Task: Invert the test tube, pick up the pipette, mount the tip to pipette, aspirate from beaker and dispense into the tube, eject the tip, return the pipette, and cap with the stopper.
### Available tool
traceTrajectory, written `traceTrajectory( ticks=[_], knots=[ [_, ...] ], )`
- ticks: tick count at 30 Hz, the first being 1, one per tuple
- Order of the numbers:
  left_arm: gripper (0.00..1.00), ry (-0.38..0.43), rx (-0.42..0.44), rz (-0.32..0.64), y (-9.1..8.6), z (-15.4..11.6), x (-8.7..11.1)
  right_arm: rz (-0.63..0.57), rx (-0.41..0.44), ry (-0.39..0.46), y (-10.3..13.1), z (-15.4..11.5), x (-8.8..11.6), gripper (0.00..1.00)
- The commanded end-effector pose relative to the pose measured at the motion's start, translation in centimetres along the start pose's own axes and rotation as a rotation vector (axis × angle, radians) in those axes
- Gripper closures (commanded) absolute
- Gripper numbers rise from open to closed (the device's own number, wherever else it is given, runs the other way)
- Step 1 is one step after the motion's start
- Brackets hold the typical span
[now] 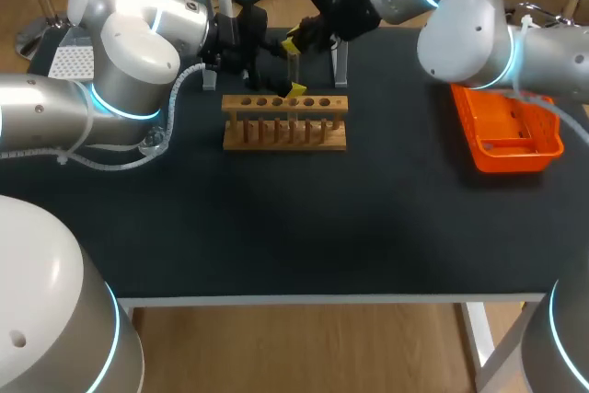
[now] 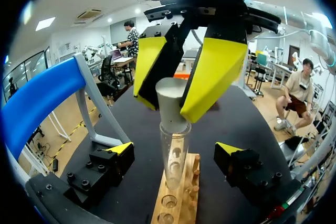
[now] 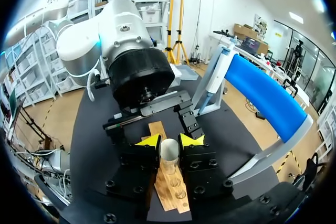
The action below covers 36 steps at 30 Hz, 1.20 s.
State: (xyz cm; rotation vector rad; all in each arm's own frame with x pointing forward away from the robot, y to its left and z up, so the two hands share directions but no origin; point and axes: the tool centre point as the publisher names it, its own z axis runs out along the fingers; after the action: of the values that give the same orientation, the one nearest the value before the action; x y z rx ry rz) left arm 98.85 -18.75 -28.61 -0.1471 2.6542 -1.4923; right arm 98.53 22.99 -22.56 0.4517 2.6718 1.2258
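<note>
in the worktop's (image 1: 276, 227) far half, the test tube (image 1: 294, 71) stands upright in the wooden rack (image 1: 285, 126). the right gripper's (image 3: 169, 141) fingers pinch the stopper (image 2: 169, 100) on its mouth. the left gripper's (image 2: 176, 149) fingers are spread wide, clear of the tube.

The head camera looks down on the desk (image 1: 276, 227) from above and behind. Both wrist cameras sit close, facing each other across the rack (image 2: 184, 203) and tube (image 2: 173, 148).
</note>
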Motion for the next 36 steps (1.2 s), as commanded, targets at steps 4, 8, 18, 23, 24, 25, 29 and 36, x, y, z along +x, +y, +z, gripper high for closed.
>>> traceTrajectory(
  ticks=[4,8,18,23,24,25,29,36],
  knots=[
    [0.00,0.002,0.000,0.001,0.0,0.0,0.0,-0.001,0.015,0.004,-0.4,0.4,-0.2,1.00],
    [0.00,0.002,0.000,0.001,0.0,0.0,0.0,-0.003,0.024,0.005,-0.7,0.5,-0.1,1.00],
    [0.00,0.002,0.000,0.001,0.0,0.0,0.0,0.010,0.028,0.006,-1.1,0.6,-0.2,1.00],
    [0.00,0.002,0.000,0.001,0.0,0.0,0.0,0.011,0.042,-0.001,-1.5,0.8,-0.1,1.00],
    [0.00,0.002,0.000,0.001,0.0,0.0,0.0,0.014,0.044,-0.008,-1.5,0.8,-0.1,0.77],
    [0.00,0.002,0.000,0.001,0.0,0.0,0.0,0.025,0.042,-0.009,-1.5,0.9,-0.2,0.53],
    [0.00,0.002,0.000,0.001,0.0,0.0,0.0,0.039,0.026,-0.012,-1.3,0.6,-0.5,0.00],
    [0.00,0.002,0.000,0.001,0.0,0.0,0.0,0.055,-0.039,0.020,-1.0,0.0,-0.8,0.00]
  ],
)
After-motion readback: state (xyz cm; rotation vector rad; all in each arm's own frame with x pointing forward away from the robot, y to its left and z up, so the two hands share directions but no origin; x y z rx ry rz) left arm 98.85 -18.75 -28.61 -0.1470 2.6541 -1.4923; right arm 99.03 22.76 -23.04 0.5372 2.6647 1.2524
